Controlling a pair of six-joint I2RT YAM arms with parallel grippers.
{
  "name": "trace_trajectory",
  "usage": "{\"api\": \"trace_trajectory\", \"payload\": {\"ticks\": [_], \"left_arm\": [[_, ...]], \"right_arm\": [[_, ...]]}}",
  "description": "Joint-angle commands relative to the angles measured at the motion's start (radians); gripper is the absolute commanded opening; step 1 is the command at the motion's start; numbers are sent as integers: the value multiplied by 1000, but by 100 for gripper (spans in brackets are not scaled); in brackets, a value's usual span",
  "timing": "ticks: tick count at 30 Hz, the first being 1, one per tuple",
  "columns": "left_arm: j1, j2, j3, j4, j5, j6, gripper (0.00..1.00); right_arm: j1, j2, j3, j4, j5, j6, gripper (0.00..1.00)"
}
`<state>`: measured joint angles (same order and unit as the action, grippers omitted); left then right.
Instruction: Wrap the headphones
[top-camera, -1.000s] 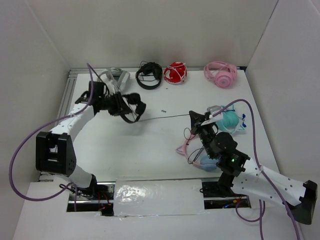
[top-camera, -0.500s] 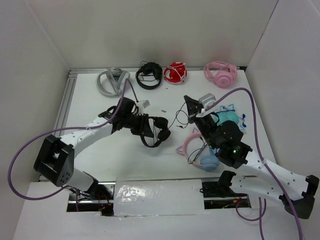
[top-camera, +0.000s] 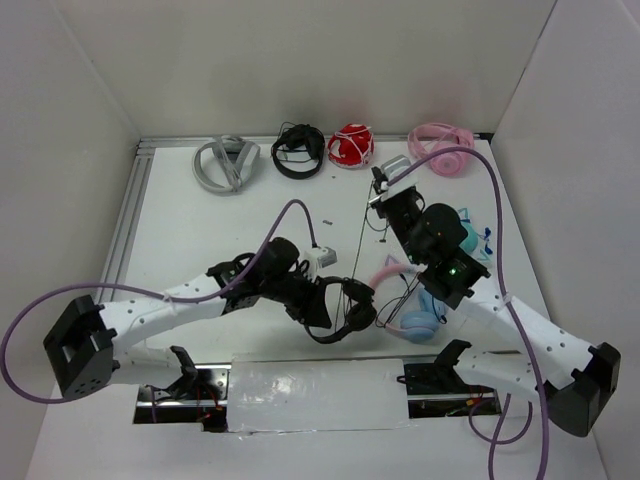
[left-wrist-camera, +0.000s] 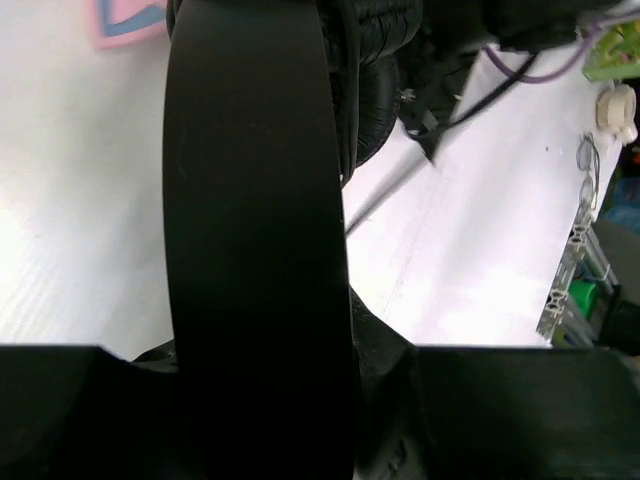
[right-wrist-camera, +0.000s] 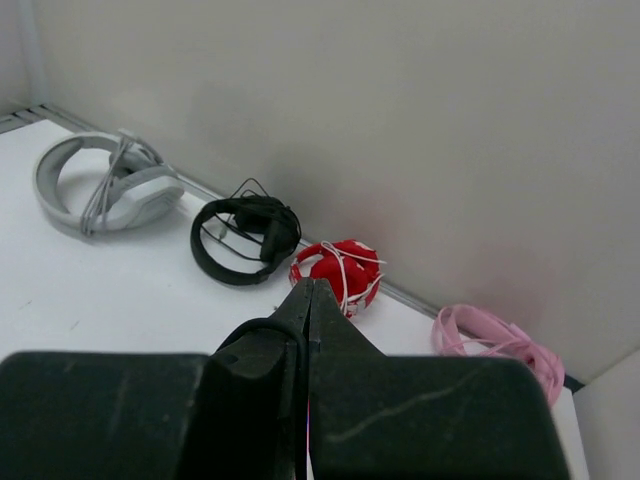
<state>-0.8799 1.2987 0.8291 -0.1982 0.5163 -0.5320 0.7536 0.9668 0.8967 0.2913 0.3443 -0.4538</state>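
Note:
The headphones (top-camera: 347, 311) are black with a thin band and hang near the table's front centre. My left gripper (top-camera: 318, 300) is shut on their headband (left-wrist-camera: 255, 230), which fills the left wrist view; an ear cup (left-wrist-camera: 375, 60) shows at the top. My right gripper (top-camera: 380, 192) is behind them, raised, with its jaws pressed together on the thin black cord (top-camera: 356, 240). The cord runs nearly straight from the headphones up to it. In the right wrist view the cord (right-wrist-camera: 250, 328) loops over the left finger beside the shut tips of the right gripper (right-wrist-camera: 310, 290).
Along the back wall lie grey headphones (top-camera: 225, 163), a chunkier black pair (top-camera: 298, 150), a red pair (top-camera: 351, 146) and a pink pair (top-camera: 443, 148). A pink cat-ear pair with blue cups (top-camera: 415, 315) and a teal pair (top-camera: 462, 240) lie under my right arm.
My left arm has carried the headphones from the back left toward the front centre. My right gripper has moved toward the back wall with the cord, which now runs front to back.

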Motion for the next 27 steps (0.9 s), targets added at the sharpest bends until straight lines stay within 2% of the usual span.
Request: {"api": "trace_trajectory", "payload": {"ticks": [1, 4, 8, 15, 18, 22, 24, 27], "left_arm": [[-68, -82, -24, 2, -52, -6, 0], [-105, -136, -28, -7, -55, -20, 0], [-143, -191, -35, -1, -30, -5, 0], [-157, -205, -22, 46, 96, 70, 0], [-157, -210, -9, 95, 203, 104, 0], [-157, -214, 45, 91, 215, 132, 0], [-156, -216, 85, 72, 174, 141, 0], [-127, -246, 137, 65, 188, 158, 0]], "right_arm": [[-68, -5, 41, 69, -63, 85, 0], [-120, 7, -5, 94, -103, 133, 0], [-186, 44, -36, 75, -232, 185, 0], [-227, 124, -107, 134, -433, 211, 0], [-237, 167, -119, 143, -499, 242, 0], [-240, 217, -150, 170, -594, 286, 0], [-238, 245, -183, 192, -648, 317, 0], [-232, 306, -243, 316, -717, 371, 0]]}}
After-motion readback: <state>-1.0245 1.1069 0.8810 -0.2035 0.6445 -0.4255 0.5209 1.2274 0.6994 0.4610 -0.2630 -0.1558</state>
